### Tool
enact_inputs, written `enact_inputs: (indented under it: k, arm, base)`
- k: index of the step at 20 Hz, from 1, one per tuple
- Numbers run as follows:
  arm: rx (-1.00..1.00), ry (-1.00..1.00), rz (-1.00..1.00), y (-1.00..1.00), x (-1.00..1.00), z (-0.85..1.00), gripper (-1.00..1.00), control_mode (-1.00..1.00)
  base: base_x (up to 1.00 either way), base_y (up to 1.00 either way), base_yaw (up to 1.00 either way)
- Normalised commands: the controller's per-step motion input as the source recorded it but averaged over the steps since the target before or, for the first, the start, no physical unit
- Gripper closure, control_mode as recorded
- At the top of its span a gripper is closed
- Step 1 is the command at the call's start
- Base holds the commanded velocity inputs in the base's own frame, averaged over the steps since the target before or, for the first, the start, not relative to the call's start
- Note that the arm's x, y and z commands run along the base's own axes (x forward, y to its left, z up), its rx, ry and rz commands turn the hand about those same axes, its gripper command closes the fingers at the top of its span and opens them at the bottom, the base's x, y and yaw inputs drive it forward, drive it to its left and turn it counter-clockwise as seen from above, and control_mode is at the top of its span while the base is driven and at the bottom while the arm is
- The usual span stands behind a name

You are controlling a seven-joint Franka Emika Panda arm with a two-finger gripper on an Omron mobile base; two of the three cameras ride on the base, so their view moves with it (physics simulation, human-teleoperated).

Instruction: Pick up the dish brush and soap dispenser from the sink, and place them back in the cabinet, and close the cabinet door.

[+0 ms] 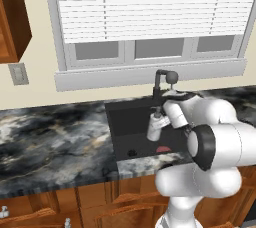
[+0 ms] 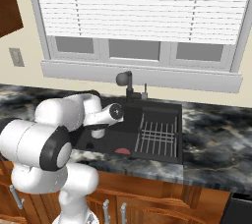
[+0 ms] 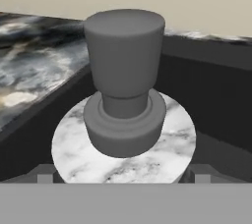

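The end effector [image 3: 123, 176], jaws closed on the soap dispenser [image 3: 124, 139], holds it. The dispenser is held up off the basin floor, near the left wall. The dish brush [image 1: 162, 149] lies on the basin floor by the front edge of the surface [image 1: 55, 137].

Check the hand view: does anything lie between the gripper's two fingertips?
Yes. In the hand view the soap dispenser is held between the fingertips of the closed gripper, its grey pump top up close.
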Motion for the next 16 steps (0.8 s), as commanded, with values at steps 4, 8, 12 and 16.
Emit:
enact_inputs:
  k: [4,8,12,16]
  arm:
    - [-0.07,0.0,-0.28,0.0,-0.16,0.18,1.0,-1.0]
    - [-0.02,0.01,-0.3,0.0,-0.18,0.43,1.0,-1.0]
    - [0.0,0.03,-0.3,0.0,-0.18,0.51,1.0,-1.0]
    - [-0.01,0.03,-0.3,0.0,-0.14,0.55,1.0,-1.0]
  base:
    - [0.0,0.0,0.0]
    - [0.0,0.0,0.0]
    - [0.0,0.0,0.0]
    - [0.0,0.0,0.0]
